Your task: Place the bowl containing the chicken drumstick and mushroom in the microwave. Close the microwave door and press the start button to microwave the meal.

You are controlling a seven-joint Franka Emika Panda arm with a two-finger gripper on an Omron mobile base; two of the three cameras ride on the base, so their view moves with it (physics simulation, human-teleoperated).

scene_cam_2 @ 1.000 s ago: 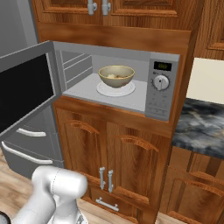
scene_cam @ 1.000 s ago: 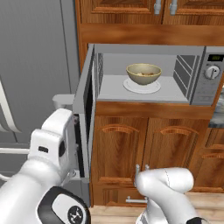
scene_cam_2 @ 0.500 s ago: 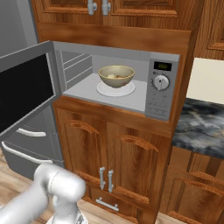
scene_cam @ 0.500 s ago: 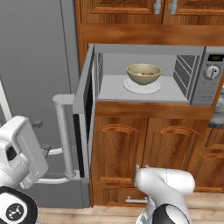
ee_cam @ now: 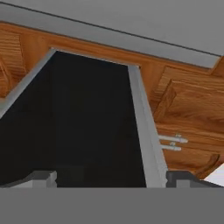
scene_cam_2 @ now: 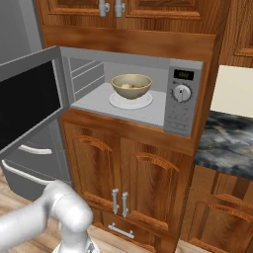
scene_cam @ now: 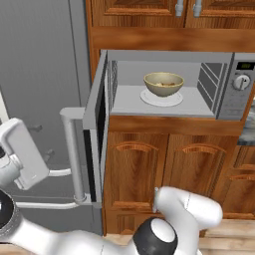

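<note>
Left base view: pale yellow-beige ceramic bowl (scene_cam: 163,83) sits on the white round turntable plate (scene_cam: 161,98) inside the silver-grey microwave (scene_cam: 225,89). Its silver-framed, dark-windowed door (scene_cam: 97,119) stands swung out left.

Right base view: bowl mid-cavity, pale food bits inside, too small to tell apart.

Hand view: my fingers (ee_cam: 43,178) stand wide apart, empty, facing the door's black window.
</note>
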